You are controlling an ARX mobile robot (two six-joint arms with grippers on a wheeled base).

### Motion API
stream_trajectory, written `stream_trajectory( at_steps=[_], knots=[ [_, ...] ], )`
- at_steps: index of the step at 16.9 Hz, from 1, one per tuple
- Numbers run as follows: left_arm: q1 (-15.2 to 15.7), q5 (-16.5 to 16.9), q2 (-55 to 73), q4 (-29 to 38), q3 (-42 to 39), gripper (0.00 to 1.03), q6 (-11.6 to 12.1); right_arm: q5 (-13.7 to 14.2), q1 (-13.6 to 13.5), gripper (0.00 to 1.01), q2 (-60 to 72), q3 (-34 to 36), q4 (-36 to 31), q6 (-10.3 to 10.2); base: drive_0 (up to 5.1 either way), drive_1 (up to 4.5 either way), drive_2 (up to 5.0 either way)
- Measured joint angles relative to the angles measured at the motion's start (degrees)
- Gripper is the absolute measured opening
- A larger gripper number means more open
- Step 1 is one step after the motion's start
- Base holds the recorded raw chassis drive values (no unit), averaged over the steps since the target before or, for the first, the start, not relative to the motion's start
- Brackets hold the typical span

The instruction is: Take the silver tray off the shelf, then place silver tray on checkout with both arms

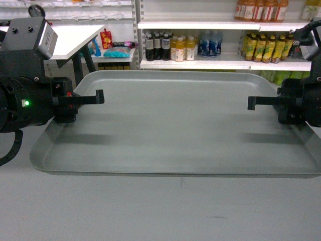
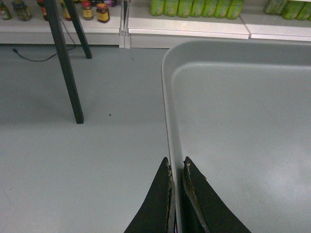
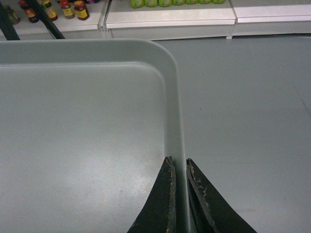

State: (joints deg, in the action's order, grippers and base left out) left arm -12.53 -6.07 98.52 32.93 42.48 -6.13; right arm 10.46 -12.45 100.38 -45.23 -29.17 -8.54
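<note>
left hand: the left hand [image 2: 176, 167] is pinched nearly closed on the left rim of the silver tray [image 1: 175, 125], one finger outside the rim, one inside.
right hand: same deal, the right hand [image 3: 178, 165] is squeezed onto the tray's right rim, fingers straddling the lip.
tray: hangs level between the two hands, carried by its short edges. Wrist views show grey floor under each hand, so it looks airborne rather than resting on anything.
shelf part: looks done to me, the tray isn't sitting on any shelf board. The stocked shelves with bottles [image 1: 169, 47] are well beyond the hands, at the back.
checkout part: still to go. No scanner or white surface shows under the tray, so I can't tell how close the drop-off is.
what's left: bring it over the surface, lower it evenly, then let both hands release.
</note>
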Motion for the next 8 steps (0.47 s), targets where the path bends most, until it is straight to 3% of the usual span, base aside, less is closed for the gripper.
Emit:
stream_trajectory(
  at_steps=[8],
  knots=[
    [0.0,0.07,0.0,-0.09,0.0,0.04,0.0,0.02,0.02,0.03,0.0,0.0,0.0,0.0,-5.1,2.39,2.4]
  ],
)
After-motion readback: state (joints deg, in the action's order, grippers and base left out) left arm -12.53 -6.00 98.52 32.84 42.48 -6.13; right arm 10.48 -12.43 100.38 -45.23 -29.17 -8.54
